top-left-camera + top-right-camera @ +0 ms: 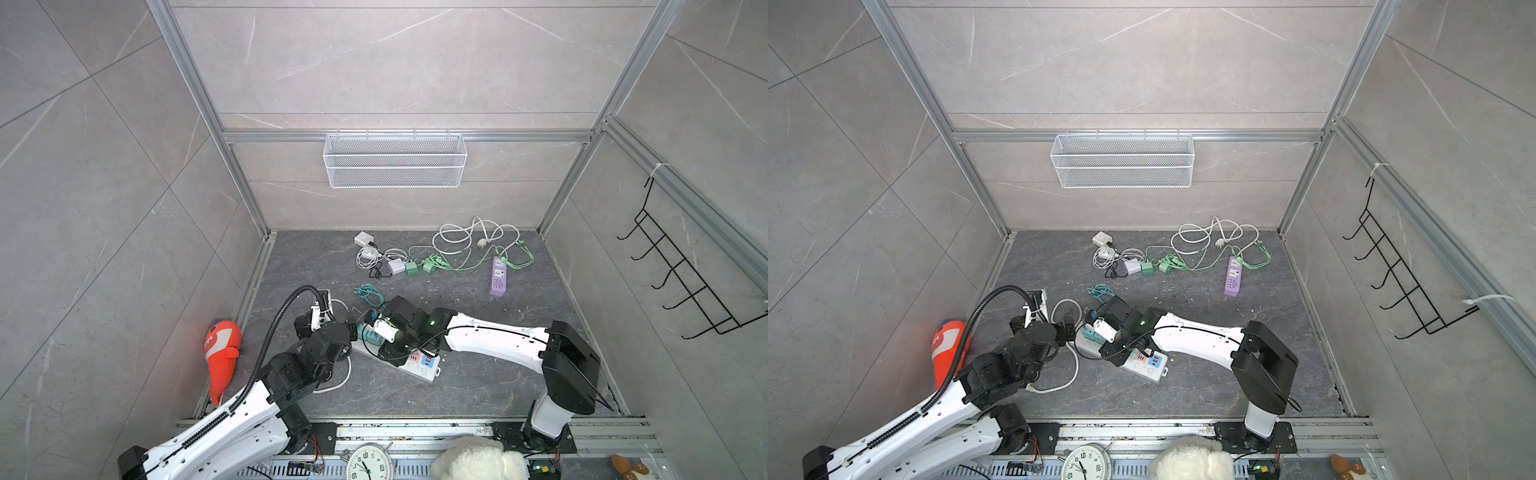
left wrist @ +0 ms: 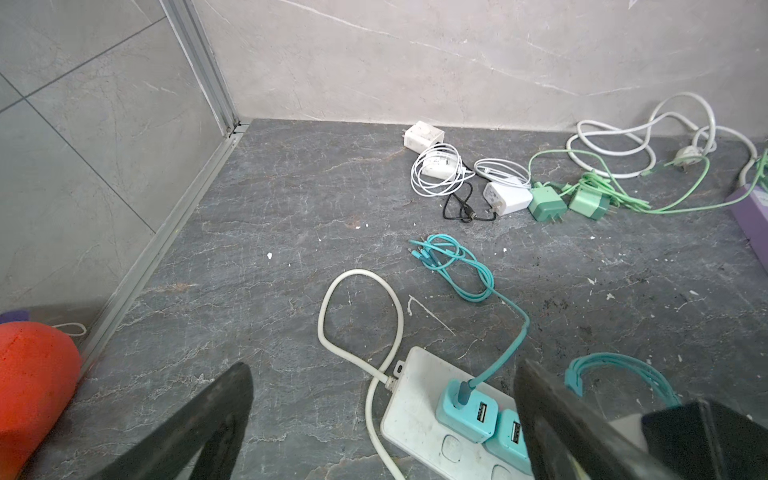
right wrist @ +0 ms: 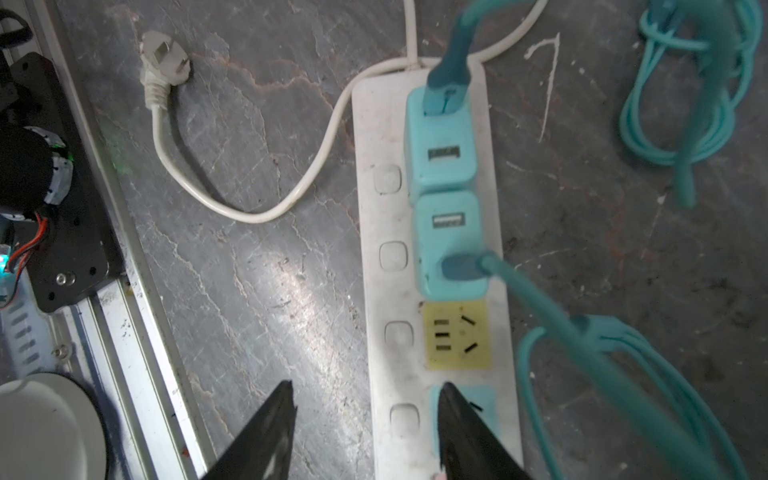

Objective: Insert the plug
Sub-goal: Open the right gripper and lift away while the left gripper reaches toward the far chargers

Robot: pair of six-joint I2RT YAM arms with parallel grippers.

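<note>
In both top views the white power strip [image 1: 422, 370] lies near-left on the bench [image 1: 457, 299], with both arms crowded over its left end and mostly covering it. The left wrist view shows that end. A teal plug [image 2: 465, 409] and a second teal plug [image 2: 509, 436] sit side by side in the strip, and the left gripper [image 2: 382, 368] has its jaws spread wide and empty. Only the right wrist view shows the bare yellow socket [image 3: 459, 334] beside the plugs. There the right gripper [image 3: 366, 385] has its jaws parted, holding nothing.
</note>
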